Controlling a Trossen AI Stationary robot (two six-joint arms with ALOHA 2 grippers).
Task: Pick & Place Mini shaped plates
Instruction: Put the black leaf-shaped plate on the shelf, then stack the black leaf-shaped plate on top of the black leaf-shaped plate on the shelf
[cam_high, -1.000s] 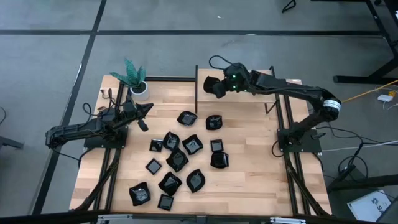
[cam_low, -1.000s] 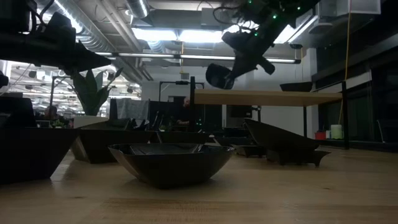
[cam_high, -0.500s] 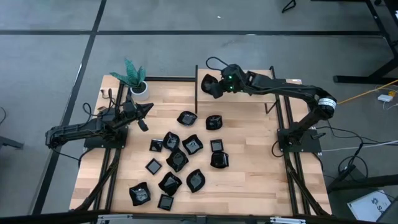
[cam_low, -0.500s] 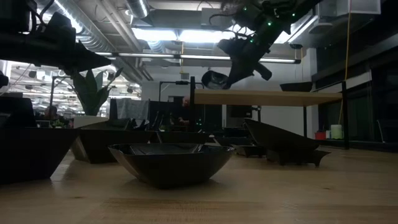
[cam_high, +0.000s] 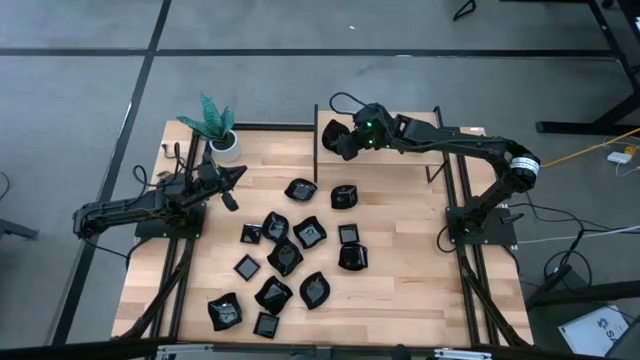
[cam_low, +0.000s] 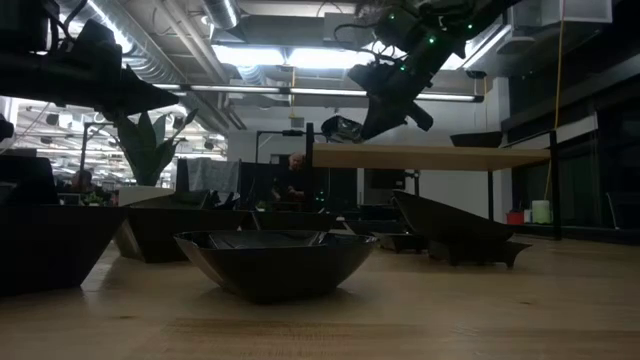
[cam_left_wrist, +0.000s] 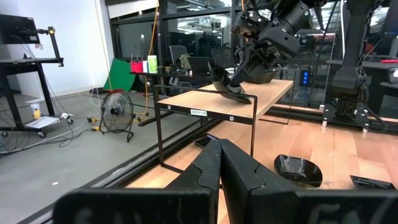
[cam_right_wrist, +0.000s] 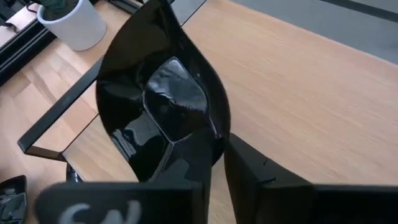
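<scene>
Since the earlier frame, the right gripper (cam_high: 345, 139) has lowered its plate (cam_high: 335, 131) slightly over the shelf (cam_high: 420, 122) at upper centre of the high view; the other plates (cam_high: 285, 256) lie scattered mid-tabletop (cam_high: 400, 270), unmoved. At left the left gripper (cam_high: 235, 174) waits with fingers together, near the potted plant (cam_high: 214, 125).

At upper centre of the low view, the plate (cam_low: 340, 127) hangs tilted just above the shelf board (cam_low: 430, 157), under the right gripper (cam_low: 368, 118).

Upper centre of the left wrist view shows the plate's (cam_left_wrist: 227, 89) lower edge meeting or nearly meeting the shelf (cam_left_wrist: 211, 104), with the right gripper (cam_left_wrist: 244, 74) on it; the left fingers (cam_left_wrist: 211, 171) are pressed together at bottom centre.

Filling the centre of the right wrist view, the plate (cam_right_wrist: 163, 112) is tilted on edge between the fingers (cam_right_wrist: 261, 177); whether they grip or have begun to part I cannot tell.

Judging by this, the placing step is in hand: next, the fingers should spread fully so the plate settles flat, then the right arm should lift clear.
</scene>
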